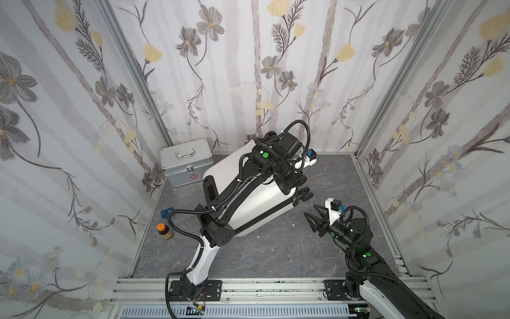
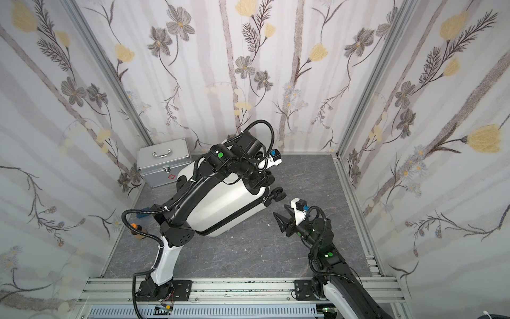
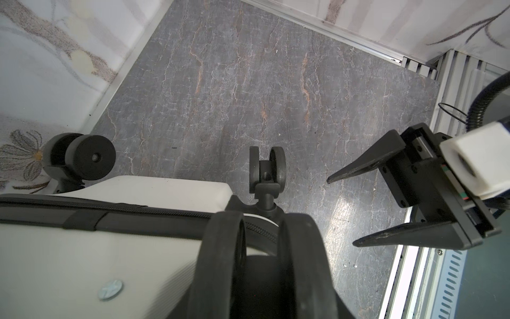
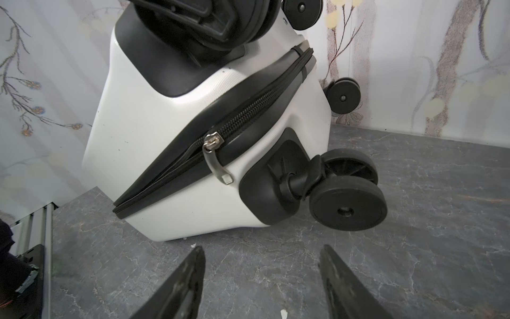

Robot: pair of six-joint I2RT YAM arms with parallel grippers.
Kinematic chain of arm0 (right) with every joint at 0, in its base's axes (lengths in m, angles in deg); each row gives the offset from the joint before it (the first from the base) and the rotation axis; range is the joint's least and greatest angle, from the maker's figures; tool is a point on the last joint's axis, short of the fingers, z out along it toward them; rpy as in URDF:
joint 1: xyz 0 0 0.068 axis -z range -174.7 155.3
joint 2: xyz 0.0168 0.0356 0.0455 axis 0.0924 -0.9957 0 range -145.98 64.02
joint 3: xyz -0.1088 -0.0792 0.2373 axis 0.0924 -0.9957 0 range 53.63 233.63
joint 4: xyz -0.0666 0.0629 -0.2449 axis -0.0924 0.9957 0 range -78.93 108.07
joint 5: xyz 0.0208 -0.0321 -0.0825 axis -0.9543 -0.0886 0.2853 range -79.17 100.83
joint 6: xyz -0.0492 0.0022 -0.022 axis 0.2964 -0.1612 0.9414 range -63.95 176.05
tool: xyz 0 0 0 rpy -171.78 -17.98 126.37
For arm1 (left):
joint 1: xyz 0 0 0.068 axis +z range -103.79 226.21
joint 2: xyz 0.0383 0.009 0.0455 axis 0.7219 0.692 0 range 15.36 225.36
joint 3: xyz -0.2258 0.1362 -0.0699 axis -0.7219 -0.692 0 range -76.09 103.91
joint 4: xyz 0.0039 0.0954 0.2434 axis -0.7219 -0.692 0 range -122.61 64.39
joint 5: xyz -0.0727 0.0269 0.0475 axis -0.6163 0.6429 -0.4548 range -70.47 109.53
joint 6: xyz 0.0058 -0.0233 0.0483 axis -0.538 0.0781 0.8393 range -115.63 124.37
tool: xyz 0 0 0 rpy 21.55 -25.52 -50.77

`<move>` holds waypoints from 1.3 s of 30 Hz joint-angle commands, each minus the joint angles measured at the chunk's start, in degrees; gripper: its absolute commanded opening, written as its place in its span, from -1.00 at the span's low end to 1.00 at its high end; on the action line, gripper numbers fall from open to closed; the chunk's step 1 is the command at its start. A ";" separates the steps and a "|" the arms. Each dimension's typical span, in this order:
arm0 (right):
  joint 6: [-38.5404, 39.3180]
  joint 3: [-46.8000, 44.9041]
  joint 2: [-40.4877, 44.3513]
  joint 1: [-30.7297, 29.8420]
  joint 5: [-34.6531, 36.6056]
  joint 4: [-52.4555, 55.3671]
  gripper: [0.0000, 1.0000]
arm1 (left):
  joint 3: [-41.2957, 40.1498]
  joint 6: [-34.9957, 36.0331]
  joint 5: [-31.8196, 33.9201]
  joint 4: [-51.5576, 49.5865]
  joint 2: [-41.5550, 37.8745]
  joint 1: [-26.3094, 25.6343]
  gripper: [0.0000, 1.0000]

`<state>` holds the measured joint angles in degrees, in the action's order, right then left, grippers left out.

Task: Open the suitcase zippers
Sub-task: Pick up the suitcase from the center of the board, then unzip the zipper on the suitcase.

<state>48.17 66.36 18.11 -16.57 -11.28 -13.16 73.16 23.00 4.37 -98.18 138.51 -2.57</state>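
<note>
The white suitcase (image 1: 265,204) (image 2: 220,210) lies tilted on the grey floor, wheels toward the right. Its black zipper track (image 4: 248,110) (image 3: 165,211) runs along the middle seam, and a silver pull (image 4: 215,157) hangs near the lower wheel (image 4: 347,193). Behind the pull the track gapes slightly. My left gripper (image 1: 289,179) (image 3: 262,229) reaches over the shell and is shut on a dark rounded part at the upper wheel corner. My right gripper (image 1: 309,210) (image 2: 280,209) (image 4: 262,248) stands open and empty above the floor, a short way from the pull, tips pointing at the suitcase.
A silver metal case (image 1: 187,163) with a red mark stands in the back left corner, beside the suitcase. An orange-capped bottle (image 1: 164,230) and a small blue item (image 1: 167,212) lie by the left wall. Flowered walls close three sides; an aluminium rail (image 1: 276,287) runs along the front.
</note>
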 commanded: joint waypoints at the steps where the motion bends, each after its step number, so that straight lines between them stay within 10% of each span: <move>1: 4.92 2.62 -1.82 -2.79 1.91 -6.01 0.29 | 0.84 -4.18 -4.29 7.22 -1.21 0.17 -1.00; 14: 14.96 7.95 -11.08 -16.67 27.45 -11.43 0.19 | 0.83 -5.85 -5.62 8.61 -0.46 0.55 -1.00; 39: 17.86 13.35 -25.68 -19.00 29.18 -13.51 -0.51 | 0.84 -6.39 -8.21 8.31 0.09 0.65 -0.98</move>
<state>65.02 78.86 -6.94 -35.49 15.94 -26.86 73.18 20.05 6.12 -95.69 138.88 -1.47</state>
